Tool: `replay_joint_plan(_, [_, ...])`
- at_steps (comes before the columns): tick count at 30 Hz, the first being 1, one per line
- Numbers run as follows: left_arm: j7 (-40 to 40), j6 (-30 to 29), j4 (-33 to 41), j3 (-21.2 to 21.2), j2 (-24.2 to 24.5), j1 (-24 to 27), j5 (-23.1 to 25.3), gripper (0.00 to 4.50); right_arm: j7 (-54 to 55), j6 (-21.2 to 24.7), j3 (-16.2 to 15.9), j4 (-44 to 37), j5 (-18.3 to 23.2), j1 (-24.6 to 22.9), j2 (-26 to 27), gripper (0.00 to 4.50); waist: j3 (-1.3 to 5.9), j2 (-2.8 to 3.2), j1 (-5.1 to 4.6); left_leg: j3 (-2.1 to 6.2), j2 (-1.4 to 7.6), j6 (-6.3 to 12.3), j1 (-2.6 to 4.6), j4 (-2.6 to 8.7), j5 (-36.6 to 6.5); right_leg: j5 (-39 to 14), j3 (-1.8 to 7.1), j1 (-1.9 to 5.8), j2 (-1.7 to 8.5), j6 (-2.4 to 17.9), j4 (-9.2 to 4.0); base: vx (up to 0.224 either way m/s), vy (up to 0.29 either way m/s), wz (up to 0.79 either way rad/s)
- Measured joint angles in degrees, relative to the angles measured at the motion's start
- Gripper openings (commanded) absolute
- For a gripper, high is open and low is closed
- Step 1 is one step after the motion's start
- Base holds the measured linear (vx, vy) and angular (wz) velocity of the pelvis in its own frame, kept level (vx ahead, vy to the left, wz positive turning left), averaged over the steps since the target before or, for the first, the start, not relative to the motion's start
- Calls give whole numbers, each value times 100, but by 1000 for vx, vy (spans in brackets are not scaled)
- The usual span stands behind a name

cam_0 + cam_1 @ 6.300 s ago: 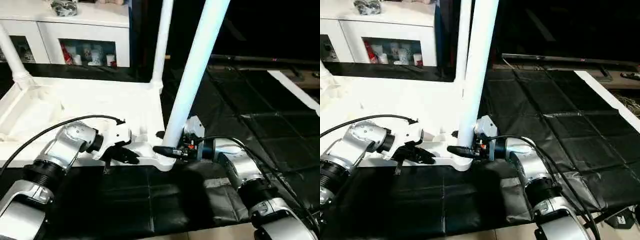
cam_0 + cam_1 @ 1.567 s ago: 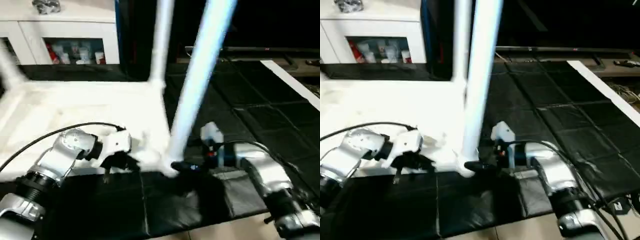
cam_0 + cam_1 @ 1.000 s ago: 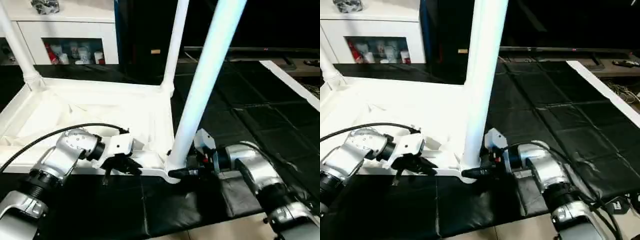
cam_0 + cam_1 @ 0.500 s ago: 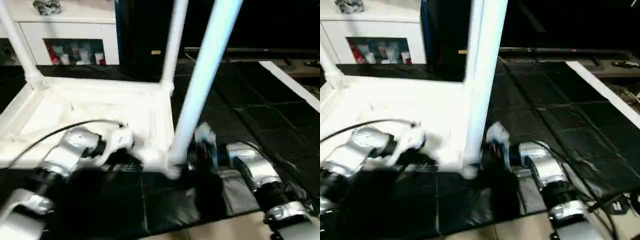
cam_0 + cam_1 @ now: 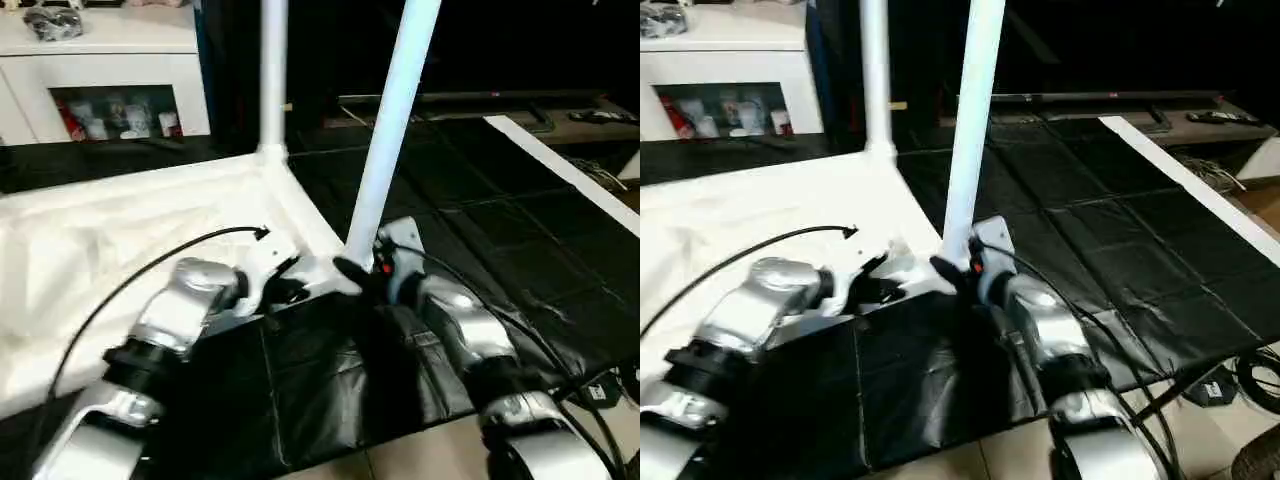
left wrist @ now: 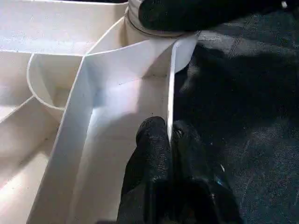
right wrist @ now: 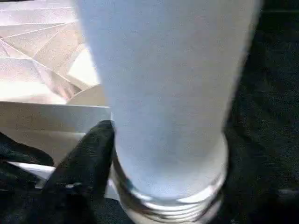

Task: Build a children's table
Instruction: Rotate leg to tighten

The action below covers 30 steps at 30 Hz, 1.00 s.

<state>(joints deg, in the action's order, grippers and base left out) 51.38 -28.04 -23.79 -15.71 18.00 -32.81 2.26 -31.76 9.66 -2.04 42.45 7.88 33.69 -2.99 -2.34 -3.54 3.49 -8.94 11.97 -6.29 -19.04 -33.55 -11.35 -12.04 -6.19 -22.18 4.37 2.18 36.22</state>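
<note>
The children's table lies upside down: its white top (image 5: 100, 240) shows its ribbed underside. One white leg (image 5: 272, 80) stands in the far corner socket. A second leg (image 5: 393, 130) stands in the near right corner socket. My left gripper (image 5: 290, 292) is shut on the top's thin rim wall just left of that corner; the left wrist view has its fingers (image 6: 152, 140) pinching the wall. My right gripper (image 5: 352, 270) holds the near leg at its base. In the right wrist view a black finger (image 7: 88, 158) lies against the leg's collar (image 7: 168, 186).
A black mat (image 5: 480, 200) covers the work table under and to the right of the children's table. A white cabinet (image 5: 110, 60) with glass doors stands at the back left. A white strip (image 5: 560, 165) runs along the mat's right side. A black cable (image 5: 150, 280) loops over my left forearm.
The children's table has turned on the mat. Both grippers have moved with it: the left on the rim, the right at the near leg's base.
</note>
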Motion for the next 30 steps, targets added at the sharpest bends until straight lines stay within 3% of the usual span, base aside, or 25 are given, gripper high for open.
replay_joint_plan(2, [1,0,6,-9,5,0,0,0,0,21,31,-6,1,-1,8,393,0,0,0,-1,0,0,0,0,0,2,2,0,0,0,-2,0,0,0])
replay_joint_plan(6, [95,92,31,-23,134,-1,-3,0,-117,-69,31,-67,0,-65,55,403,-2,-3,-25,0,1,0,-2,6,0,4,2,-5,-2,-3,-3,0,0,0])
replay_joint_plan(7, [157,111,35,-24,162,-1,-4,0,-192,-128,30,-84,0,-99,37,436,-2,-3,-28,0,1,0,-2,12,0,3,2,-6,-3,-5,-5,0,0,0])
replay_joint_plan(8, [211,165,35,-36,189,-1,-5,0,-298,-151,14,-132,1,-132,-13,443,-3,-1,-23,0,1,0,-3,16,0,2,2,-9,-4,-6,-7,0,0,0])
replay_joint_plan(14, [874,728,-2,-106,559,32,-54,0,-1586,-228,-272,-595,120,-472,-680,448,-10,5,20,-8,0,3,-23,54,-1,1,2,-33,-6,10,-14,0,0,0])
replay_joint_plan(19, [1466,1256,-126,-131,900,31,-153,0,-2565,-240,-458,-708,156,-491,-1136,448,-11,1,44,-25,2,36,-93,38,17,4,-1,-90,-7,15,-9,0,0,0])
replay_joint_plan(30, [2621,2258,-481,-326,1298,-22,-254,0,-4254,-643,-911,-1028,172,-488,-1734,448,-16,-30,210,-54,8,49,-95,15,9,5,2,-87,-3,16,-7,0,0,0])
